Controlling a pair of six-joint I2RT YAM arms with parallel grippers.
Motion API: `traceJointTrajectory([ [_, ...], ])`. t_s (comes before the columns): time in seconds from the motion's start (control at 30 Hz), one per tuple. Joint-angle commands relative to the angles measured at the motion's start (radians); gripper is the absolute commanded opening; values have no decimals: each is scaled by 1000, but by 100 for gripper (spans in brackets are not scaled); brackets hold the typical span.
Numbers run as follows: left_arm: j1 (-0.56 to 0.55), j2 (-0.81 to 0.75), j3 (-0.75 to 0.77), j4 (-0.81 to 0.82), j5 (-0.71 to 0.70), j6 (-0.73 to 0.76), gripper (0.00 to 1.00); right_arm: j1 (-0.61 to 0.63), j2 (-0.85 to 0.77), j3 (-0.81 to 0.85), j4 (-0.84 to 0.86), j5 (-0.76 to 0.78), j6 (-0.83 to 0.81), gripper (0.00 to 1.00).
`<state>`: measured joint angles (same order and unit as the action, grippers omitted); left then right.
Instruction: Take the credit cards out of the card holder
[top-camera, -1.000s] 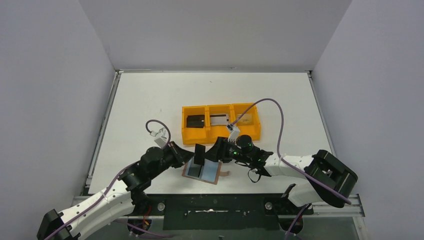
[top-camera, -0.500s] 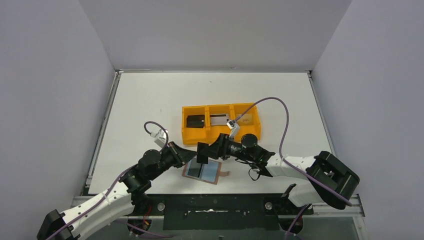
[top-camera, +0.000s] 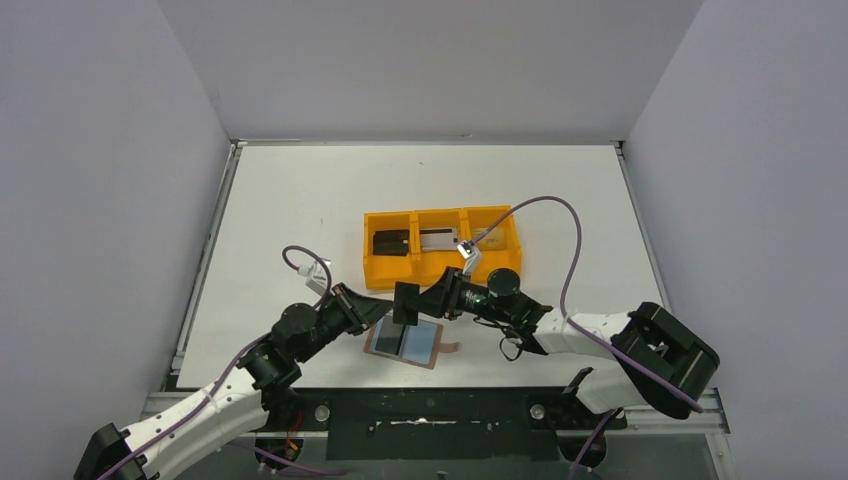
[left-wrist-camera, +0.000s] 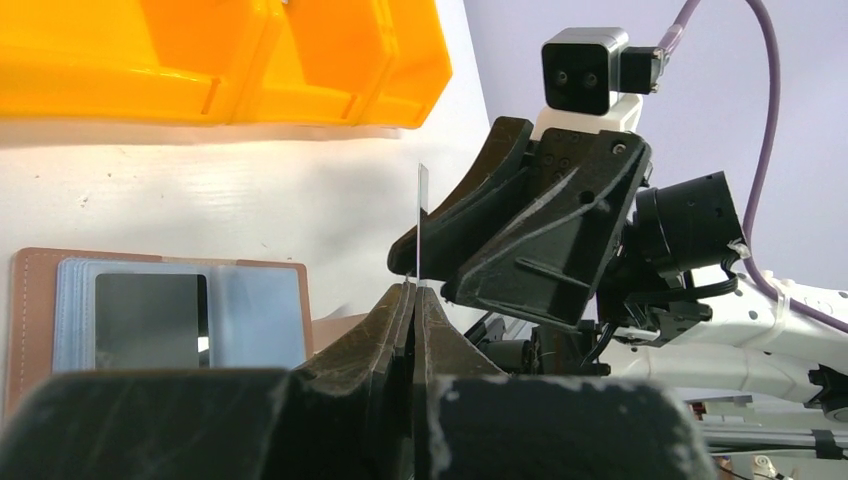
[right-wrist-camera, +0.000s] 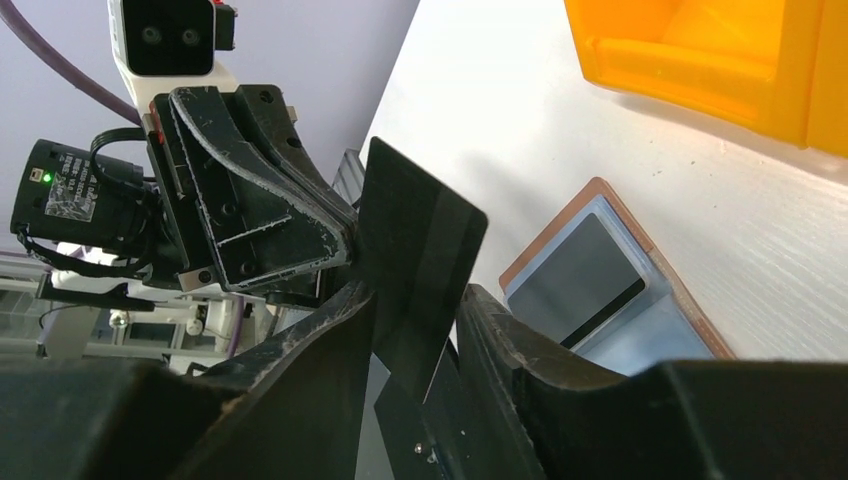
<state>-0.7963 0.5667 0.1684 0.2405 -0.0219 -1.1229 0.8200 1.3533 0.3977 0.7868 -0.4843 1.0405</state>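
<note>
One gripper, the left gripper (left-wrist-camera: 412, 295), has its jaws squeezed shut on the edge of a black card (right-wrist-camera: 420, 250). The card stands up on its side in the air, over the near middle of the table (top-camera: 300, 200), just above the far side of the card holder (top-camera: 425, 345). To the right of the card, the right gripper (right-wrist-camera: 420, 295) has one finger on each side of it with some room between them. It is not squeezing the card yet. The card looks very thin, light and smooth. It is stiff, but I think it would bend if it were pushed two ways at once, and it could slip out of a weak pinch. The best hold is flat on both faces, near a free edge, away from the other fingers. The two grippers are very close and could bump. Below them the card holder lies open near the table's near edge, with a dark card (left-wrist-camera: 150, 320) in its left pocket. The holder looks soft and may slide or lift when that card is pulled. Behind and to the right, just past the grippers, the orange tray (top-camera: 382, 277) holds a second black card (top-camera: 390, 243), a silvery card (top-camera: 438, 238) and a tan card (top-camera: 490, 238).
</note>
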Motion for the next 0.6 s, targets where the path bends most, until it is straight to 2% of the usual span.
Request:
traceJointTrajectory([
  [0.0, 6, -11, -1, 83, 1, -7, 0, -5, -39, -3, 103, -25, 4, 32],
  [0.1, 6, -10, -3, 83, -1, -8, 0, -9, -46, -7, 102, -25, 3, 21],
  [0.33, 6, -13, -7, 62, -10, -1, 0, -14, -64, -14, 94, -25, -8, 7],
  [0.4, 7, -26, 0, 18, -27, 8, 9, -17, -72, -13, 79, -24, -16, 3],
  [0.57, 7, -76, 39, -131, -87, 49, 51, -19, -109, 1, -23, 5, -61, 0],
])
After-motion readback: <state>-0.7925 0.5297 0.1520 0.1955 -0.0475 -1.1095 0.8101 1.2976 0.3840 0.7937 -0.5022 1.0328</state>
